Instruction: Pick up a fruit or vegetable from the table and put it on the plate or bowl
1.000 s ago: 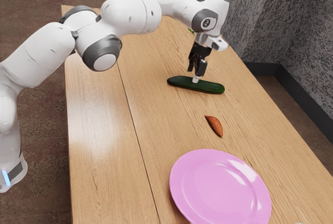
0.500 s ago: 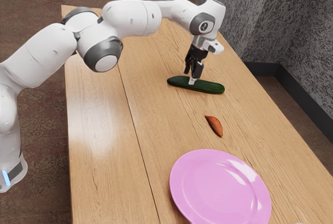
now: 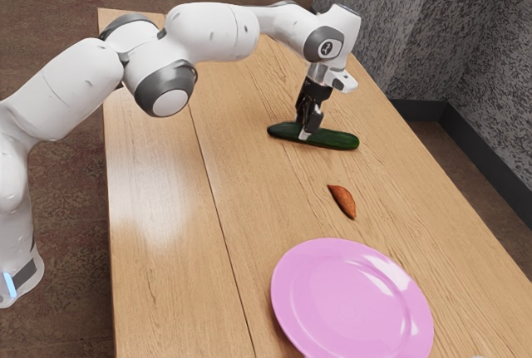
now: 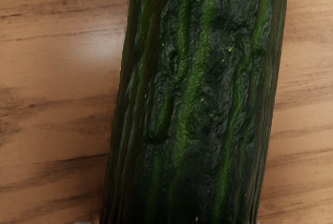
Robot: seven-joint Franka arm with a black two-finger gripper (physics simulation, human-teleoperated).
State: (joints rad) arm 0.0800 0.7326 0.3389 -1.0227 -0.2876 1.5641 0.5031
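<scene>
The pincer is down at the left part of the cucumber, which lies on the counter. I cannot tell whether it is spread or pinching. Nearer lie 1 orange-brown vegetable and the pink plate.

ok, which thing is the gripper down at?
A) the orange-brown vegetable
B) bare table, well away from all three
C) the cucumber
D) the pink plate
C: the gripper sits at the cucumber, toward its end at the exterior view's left, and the wrist view has the ridged green skin right under the hand. The orange-brown vegetable and the pink plate lie apart from it.
</scene>
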